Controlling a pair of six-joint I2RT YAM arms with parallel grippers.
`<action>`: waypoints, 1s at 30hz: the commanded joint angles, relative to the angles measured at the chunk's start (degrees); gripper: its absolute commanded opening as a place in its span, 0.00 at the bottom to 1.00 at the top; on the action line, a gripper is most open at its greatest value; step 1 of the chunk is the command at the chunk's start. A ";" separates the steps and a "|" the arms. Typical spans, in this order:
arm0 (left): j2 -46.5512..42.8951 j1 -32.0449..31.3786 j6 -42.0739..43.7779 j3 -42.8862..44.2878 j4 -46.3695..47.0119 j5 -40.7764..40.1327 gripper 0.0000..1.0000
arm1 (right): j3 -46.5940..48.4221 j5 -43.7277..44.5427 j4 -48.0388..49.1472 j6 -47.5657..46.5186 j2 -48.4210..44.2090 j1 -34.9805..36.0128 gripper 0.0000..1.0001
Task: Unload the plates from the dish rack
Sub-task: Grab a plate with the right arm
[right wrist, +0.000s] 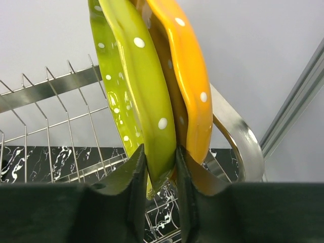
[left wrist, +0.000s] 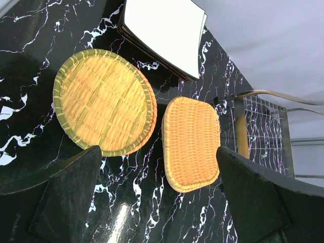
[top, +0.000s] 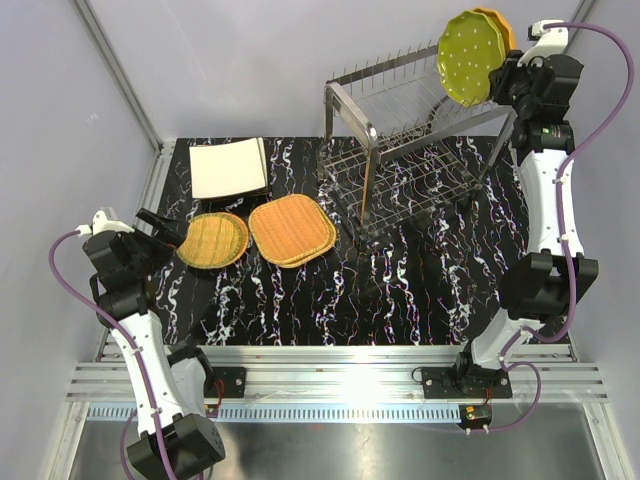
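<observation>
Progress seems far: cream square plates (top: 229,167) at 10 o'clock, round woven plates (top: 212,240) and rounded-square woven plates (top: 291,229) lie on the table (top: 400,290). The right gripper (top: 503,78) pinches the green dotted plate (top: 467,58) at the 1 o'clock corner of the dish rack (top: 400,150), with the orange dotted plate (top: 497,25) just behind. The left gripper (top: 168,230) gapes wide at 9 o'clock. No writing is readable.

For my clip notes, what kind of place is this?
Probably a robot lab test cell: arms bolted to a metal rail, plain grey walls, dish rack on a black marbled tabletop.
</observation>
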 commanded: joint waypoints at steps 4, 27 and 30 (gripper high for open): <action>-0.23 0.01 -0.70 1.53 2.00 1.85 0.99 | -1.53 1.71 10.18 0.80 -1.96 0.12 0.17; -0.32 0.01 -1.76 1.09 3.06 2.82 0.99 | 0.75 1.97 21.70 -4.47 -5.13 0.21 0.00; -0.15 0.01 -1.84 1.18 3.15 2.91 0.99 | 0.84 1.71 22.49 -5.35 -5.22 0.12 0.00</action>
